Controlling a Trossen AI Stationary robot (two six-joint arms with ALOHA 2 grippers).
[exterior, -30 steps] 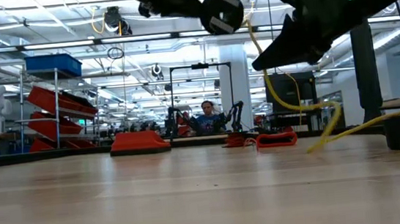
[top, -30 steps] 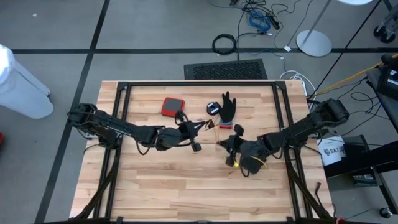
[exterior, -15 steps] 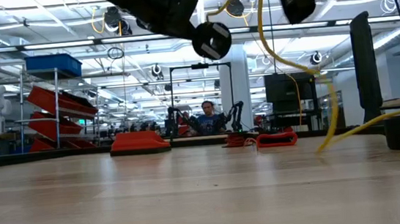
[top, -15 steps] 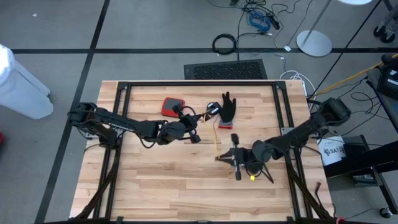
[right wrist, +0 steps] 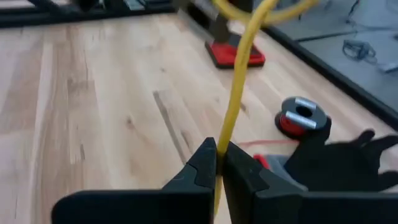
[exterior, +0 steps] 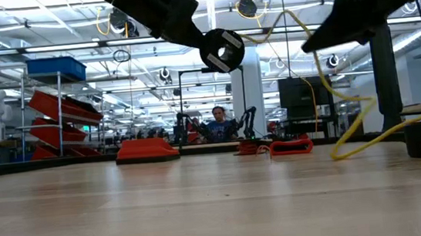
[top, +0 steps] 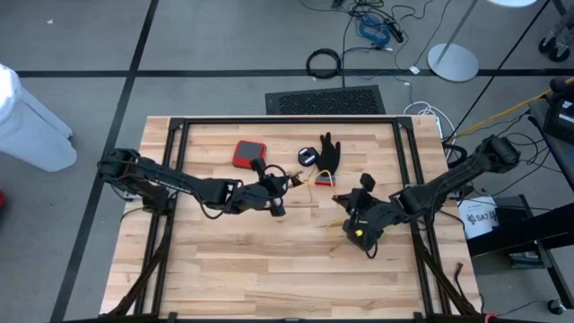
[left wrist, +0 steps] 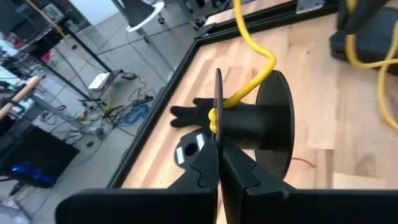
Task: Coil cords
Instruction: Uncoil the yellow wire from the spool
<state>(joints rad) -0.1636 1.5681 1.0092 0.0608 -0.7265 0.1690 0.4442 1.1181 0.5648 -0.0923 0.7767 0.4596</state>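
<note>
My left gripper is shut on a small black reel above the middle of the table. The yellow cord is wound on its hub and runs across to my right gripper, which is shut on it right of centre. Beyond that gripper the cord hangs in a slack loop, its lower part lying on the table. The red-orange cord's reel lies flat on the table beside a black glove. My left gripper pinches the black reel's thin flange at its rim between its two fingers, coming slanting down from the table's left. The reel is lifted clear of the table, its axle about level. My right gripper pinches the yellow cord between its two fingertips, partway along its length, slanting down from the table's right side. The cord runs up and away toward the reel, loosely curved, and its other part hangs slack below the fingers.
A red box sits at the far middle of the table, left of the glove. A black frame rail borders the tabletop. Bare wood stretches along the near side. Cables lie on the floor beyond the far edge.
My right gripper has swung with the yellow cord, first toward the near edge and then up and toward the table's right edge, so the cord's hanging loop shifted. My left gripper has tipped downward; the reel has sunk a little and turned its face toward the near edge.
</note>
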